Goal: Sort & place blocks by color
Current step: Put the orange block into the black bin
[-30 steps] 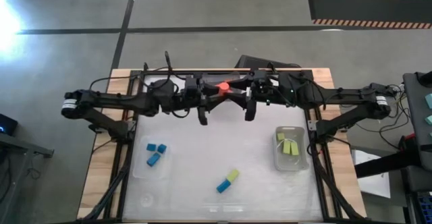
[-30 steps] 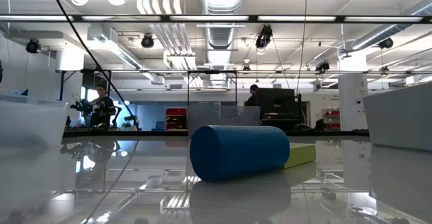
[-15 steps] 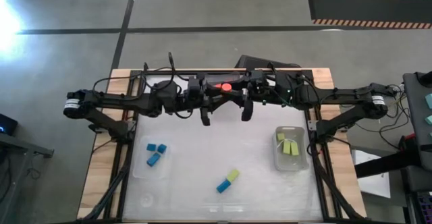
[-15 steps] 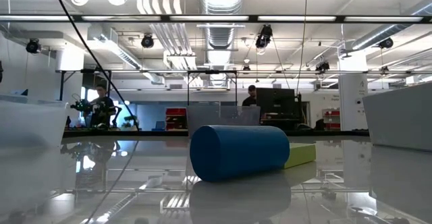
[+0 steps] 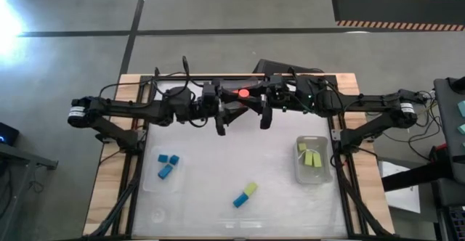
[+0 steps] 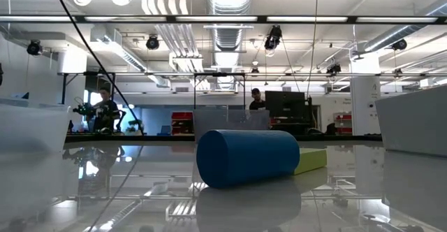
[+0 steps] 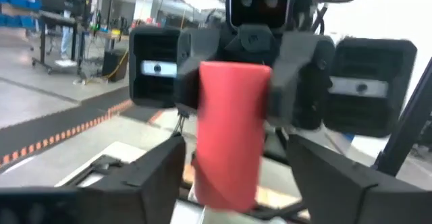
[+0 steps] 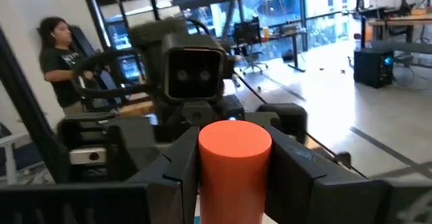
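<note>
Red block (image 5: pixel 243 94) top-centre of high view, upright betw. arms: right pincer (image 5: pixel 263 104) pinching it, left pincer (image 5: pixel 225 109) spread.

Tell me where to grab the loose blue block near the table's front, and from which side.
Grip the blue block across its round sides at mid-length, coming from straight above. It lies on its side, and the yellow-green block sits close against one end, so an end-to-end grip looks blocked.

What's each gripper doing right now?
Left gripper: open, fingers apart either side of the red block.
Right gripper: shut on the red block.
</note>
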